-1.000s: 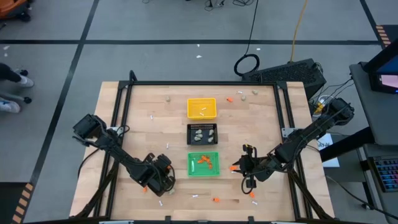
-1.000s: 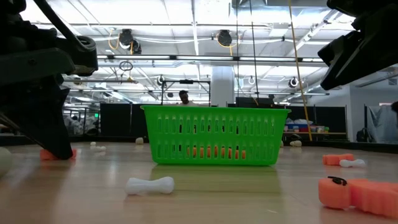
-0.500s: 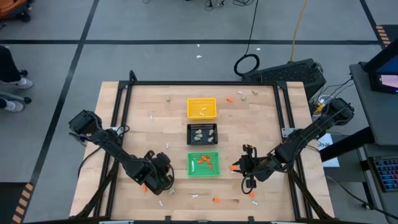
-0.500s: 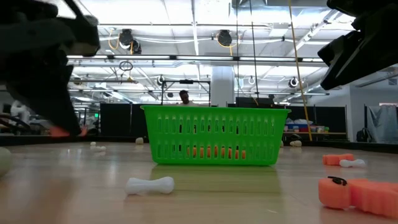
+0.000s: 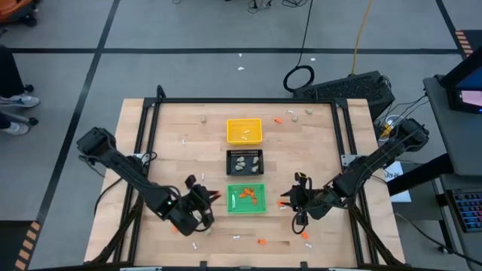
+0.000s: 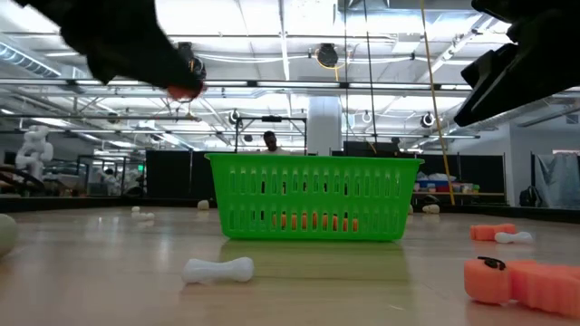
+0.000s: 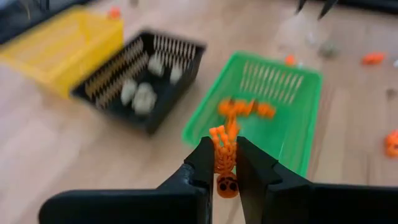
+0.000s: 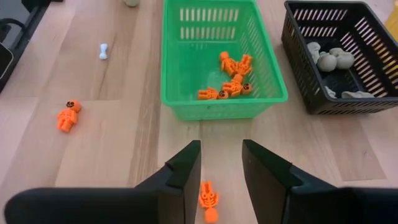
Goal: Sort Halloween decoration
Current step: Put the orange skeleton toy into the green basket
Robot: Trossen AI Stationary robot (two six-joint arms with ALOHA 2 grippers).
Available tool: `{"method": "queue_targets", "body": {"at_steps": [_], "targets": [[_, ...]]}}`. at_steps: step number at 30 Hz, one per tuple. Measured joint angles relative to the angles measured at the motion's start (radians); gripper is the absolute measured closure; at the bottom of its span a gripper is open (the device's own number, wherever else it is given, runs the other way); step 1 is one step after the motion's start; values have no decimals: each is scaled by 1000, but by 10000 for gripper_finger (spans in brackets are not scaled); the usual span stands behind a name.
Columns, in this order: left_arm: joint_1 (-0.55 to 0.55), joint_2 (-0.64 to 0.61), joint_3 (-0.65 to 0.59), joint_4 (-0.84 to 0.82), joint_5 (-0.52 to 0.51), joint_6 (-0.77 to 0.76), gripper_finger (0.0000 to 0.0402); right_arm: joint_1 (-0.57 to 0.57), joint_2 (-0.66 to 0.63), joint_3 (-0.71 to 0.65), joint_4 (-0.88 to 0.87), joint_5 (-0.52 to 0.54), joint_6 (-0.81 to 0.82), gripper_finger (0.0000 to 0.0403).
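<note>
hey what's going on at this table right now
The left gripper is clamped on an orange skeleton figure and holds it above the table beside the green tray, which already holds several orange figures. The right gripper hangs open over another orange figure lying on the table, on the green tray's other side.

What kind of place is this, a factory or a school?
Probably a robotics lab in a big industrial hall: high ceiling with hanging lamps, taped floor lines, a framed wooden table.
</note>
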Motion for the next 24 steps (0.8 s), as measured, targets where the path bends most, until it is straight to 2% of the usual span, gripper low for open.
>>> {"method": "queue_targets", "body": {"at_steps": [10, 18, 24], "targets": [[0, -13, 0, 334, -52, 456, 360, 0, 0, 0, 0, 0, 18, 300], [1, -13, 0, 543, -52, 666, 360, 0, 0, 0, 0, 0, 19, 300], [1, -13, 0, 583, -52, 741, 360, 0, 0, 0, 0, -3, 19, 300]]}}
